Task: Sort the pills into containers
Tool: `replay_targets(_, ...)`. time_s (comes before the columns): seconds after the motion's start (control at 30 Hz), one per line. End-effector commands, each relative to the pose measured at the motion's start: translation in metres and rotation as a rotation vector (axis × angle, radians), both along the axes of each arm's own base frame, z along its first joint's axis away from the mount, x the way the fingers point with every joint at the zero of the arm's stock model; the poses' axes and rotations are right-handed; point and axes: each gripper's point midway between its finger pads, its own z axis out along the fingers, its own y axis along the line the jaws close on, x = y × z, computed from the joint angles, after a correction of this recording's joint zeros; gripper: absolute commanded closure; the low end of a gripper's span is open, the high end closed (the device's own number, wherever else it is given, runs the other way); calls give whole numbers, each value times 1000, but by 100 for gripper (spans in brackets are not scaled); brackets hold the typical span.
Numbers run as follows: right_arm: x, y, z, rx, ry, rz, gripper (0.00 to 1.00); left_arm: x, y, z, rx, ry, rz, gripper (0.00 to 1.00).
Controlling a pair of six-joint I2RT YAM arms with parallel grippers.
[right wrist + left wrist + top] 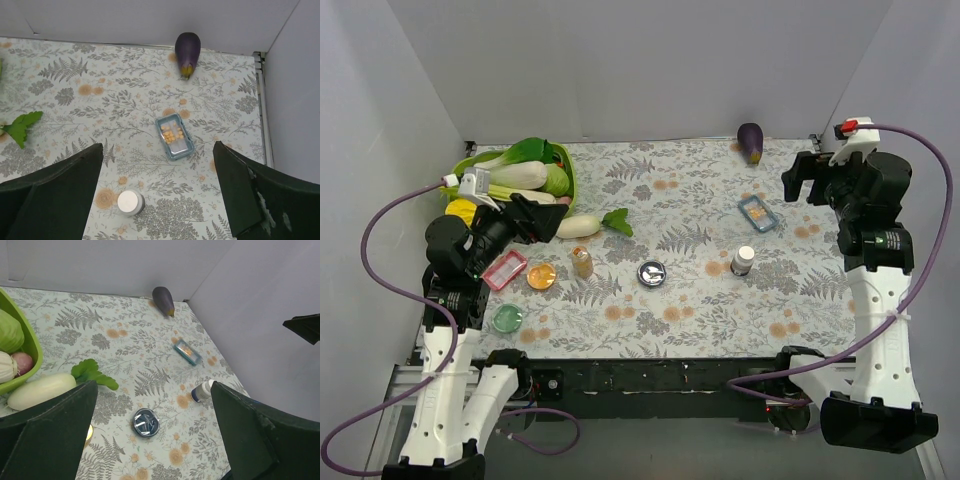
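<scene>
A blue rectangular tray with orange pills in it lies at the right; it also shows in the right wrist view and the left wrist view. A white-capped bottle stands near it. A round silver tin sits mid-table. An amber bottle, an orange round dish, a pink tray and a green round dish sit at the left. My left gripper is open and empty above the left side. My right gripper is open and empty, raised at the far right.
A big green basket of vegetables stands at the back left. A white radish with green leaves lies beside it. A purple eggplant lies at the back wall. White walls enclose the table.
</scene>
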Motion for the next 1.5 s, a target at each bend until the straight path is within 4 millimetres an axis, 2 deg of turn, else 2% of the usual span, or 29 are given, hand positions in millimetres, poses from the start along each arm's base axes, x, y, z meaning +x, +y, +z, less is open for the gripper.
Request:
replay_targets(0.0,-9,22,11,-33,-78,150,2,-13,-8,9,0,-14,-57,2)
replay_targets(0.03,-12,31,10,-47,-90,210,2,-14,-8,8,2,-11,-60,2)
replay_targets(0.07,-21,53,11,-89,-130,378,2,-14,-9,5,4,-6,-63,2)
replay_targets(0.1,-28,63,2,-98,-135,457,2,-15,-9,4,4,-4,-66,2)
replay_targets(0.17,-46,92,-4,-114,-189,671,2,-17,-10,-1,6,6,-76,2)
replay_targets(0.23,-54,113,-17,-108,-174,780,2,-17,-11,-7,7,17,-83,2)
replay_targets(0.37,-61,154,-59,-157,-88,978,2,-19,-12,-15,5,37,-89,2)
replay_targets(0.4,-64,160,-70,-212,-89,1032,2,-19,-13,-17,3,46,-93,2)
replay_targets(0.43,-74,178,-78,-253,-98,1121,2,-19,-13,-20,3,53,-95,2)
replay_targets(0.5,-73,194,-102,-322,-57,1185,2,-20,-13,-25,3,66,-95,2)
replay_targets(0.53,-85,211,-112,-398,-77,1289,2,-20,-13,-30,2,77,-95,2)
replay_targets(0.57,-84,219,-133,-445,-24,1329,2,-21,-13,-30,1,74,-93,2)
replay_targets(0.6,-88,227,-144,-493,-15,1371,2,-22,-13,-32,-4,83,-93,2)
replay_targets(0.63,-100,243,-154,-554,-31,1456,2,-23,-13,-34,-4,86,-92,2)
replay_targets(0.67,-99,249,-175,-612,3,1495,2,-24,-13,-34,-5,84,-92,2)
replay_targets(0.7,-108,259,-185,-654,-4,1558,2,-25,-12,-35,-5,85,-87,2)
replay_targets(0.77,-107,265,-213,-765,-23,1658,2,-26,-11,-39,-5,93,-79,2)
replay_targets(0.83,-106,269,-226,-819,-58,1741,2,-28,-10,-42,2,103,-76,2)
replay_targets(0.93,-91,281,-241,-850,-60,1783,2,-29,-10,-49,6,123,-77,2)
replay_targets(0.97,-87,283,-256,-842,-7,1799,2,-28,-9,-50,9,123,-74,2)
replay_targets(1.0,-81,290,-251,-827,8,1788,2,-28,-9,-49,12,121,-71,2)
replay_targets(1.07,-78,294,-266,-804,92,1786,2,-27,-8,-49,18,119,-68,2)
replay_targets(1.1,-75,299,-267,-799,103,1762,2,-27,-8,-49,21,119,-65,2)
replay_targets(1.23,-61,302,-284,-838,130,1635,2,-27,-8,-53,20,126,-64,2)
replay_targets(1.4,-59,303,-298,-844,198,1603,2,-26,-10,-55,16,130,-76,2)
replay_targets(1.47,-51,305,-302,-843,212,1561,2,-27,-10,-53,15,125,-79,2)
